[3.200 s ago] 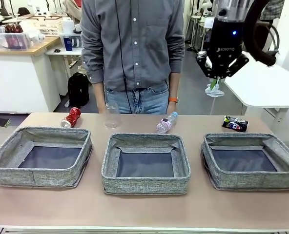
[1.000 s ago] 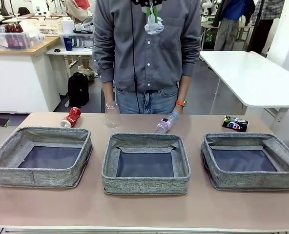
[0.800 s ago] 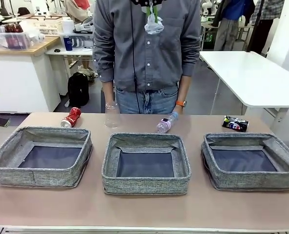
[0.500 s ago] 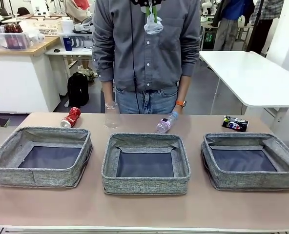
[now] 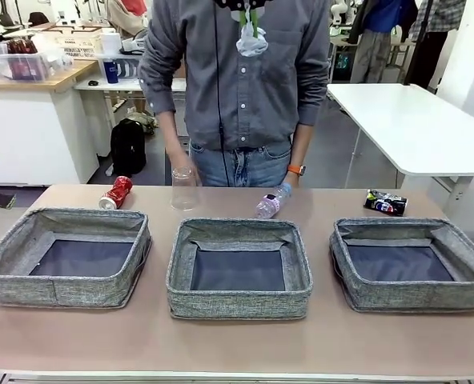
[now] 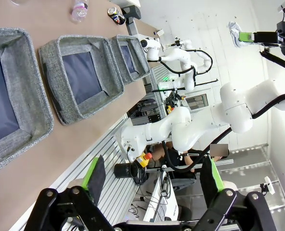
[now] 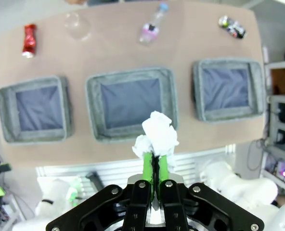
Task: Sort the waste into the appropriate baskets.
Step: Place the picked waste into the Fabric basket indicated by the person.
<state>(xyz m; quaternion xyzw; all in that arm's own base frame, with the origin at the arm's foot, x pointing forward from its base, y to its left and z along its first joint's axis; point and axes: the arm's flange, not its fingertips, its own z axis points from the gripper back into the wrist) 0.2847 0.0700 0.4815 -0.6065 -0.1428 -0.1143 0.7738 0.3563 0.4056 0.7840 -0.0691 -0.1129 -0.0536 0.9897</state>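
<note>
right gripper [image 7: 154,161] high over the surface [image 5: 237,344], jaws pinched on crumpled white paper ball [image 7: 159,134], left gripper [image 6: 154,175] jaws spread wide, clear plastic cup [image 5: 184,190] upright beyond the middle basket [image 5: 239,308]

front: across table [image 5: 237,344] | left wrist: rolled sideways | right wrist: overhead | shared: baskets [image 5: 239,304]

Three baskets [image 5: 239,268] stand abreast; cup [image 5: 184,188], bottle [image 5: 272,201], cans [image 5: 118,192] behind; paper ball [image 5: 251,40] above.

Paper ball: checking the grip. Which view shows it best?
Right wrist view: the crumpled white paper ball sits centred, pinched in the right tool. Front view shows it small at the top edge; left wrist view, tiny at top right.
</note>
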